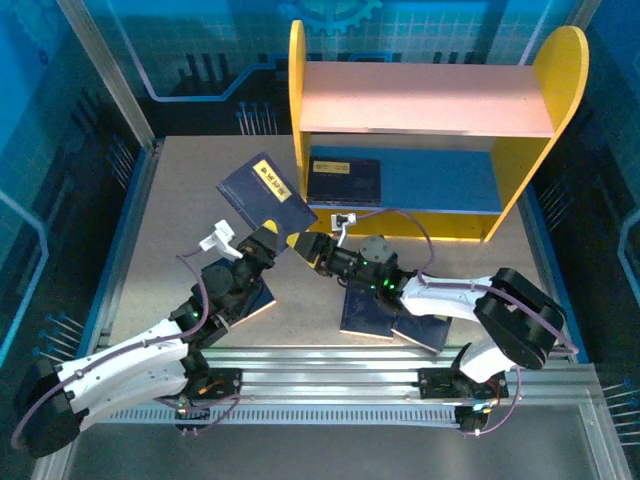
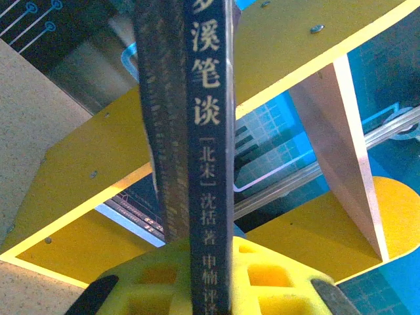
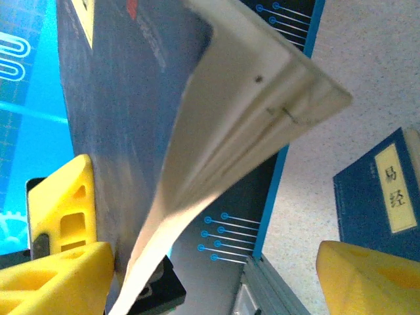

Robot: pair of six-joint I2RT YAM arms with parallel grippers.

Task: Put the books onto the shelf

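A: One navy book (image 1: 262,190) aloft, left gripper (image 1: 272,235) clamped on its spine end. Why beside the shelf (image 1: 425,100)?
B: Likely staging for insertion; right gripper (image 1: 308,243) spread wide at its lower corner.

Book (image 1: 262,192) aloft beside shelf (image 1: 420,100) — left tool (image 1: 268,236) beneath, second book (image 1: 343,180) inside.

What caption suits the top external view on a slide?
Left gripper holds a book up beside the shelf; open right gripper sits at its lower corner.
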